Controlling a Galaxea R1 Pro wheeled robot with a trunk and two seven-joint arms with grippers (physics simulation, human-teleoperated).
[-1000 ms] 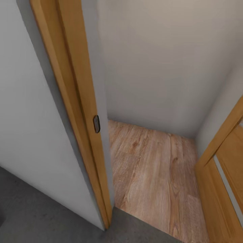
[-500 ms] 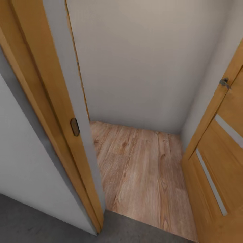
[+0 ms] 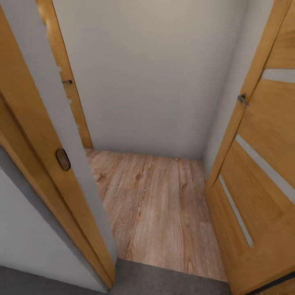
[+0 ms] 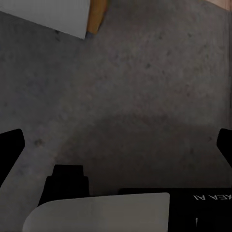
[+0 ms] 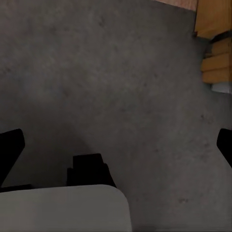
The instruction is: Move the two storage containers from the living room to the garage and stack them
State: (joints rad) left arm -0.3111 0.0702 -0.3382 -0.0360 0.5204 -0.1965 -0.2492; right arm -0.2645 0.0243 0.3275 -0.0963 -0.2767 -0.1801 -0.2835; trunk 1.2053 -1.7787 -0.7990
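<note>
The two storage containers are out of view. I stand on the dark grey concrete floor (image 3: 164, 282) at a doorway that opens onto a small space with light wood planks (image 3: 155, 205). My left gripper (image 4: 116, 145) hangs open over the concrete (image 4: 145, 72), its black fingers (image 4: 9, 150) far apart with nothing between them. My right gripper (image 5: 118, 145) is likewise open and empty above the concrete (image 5: 121, 72).
A wooden door frame (image 3: 41, 143) with a dark strike plate (image 3: 63, 159) stands close on the left. An open wooden door (image 3: 262, 176) with a handle (image 3: 242, 98) stands on the right. A plain wall (image 3: 151, 73) closes the space ahead.
The head camera has moved: the left door frame has slid further left and the open door on the right fills more of the picture. The wood floor now lies more centred.
</note>
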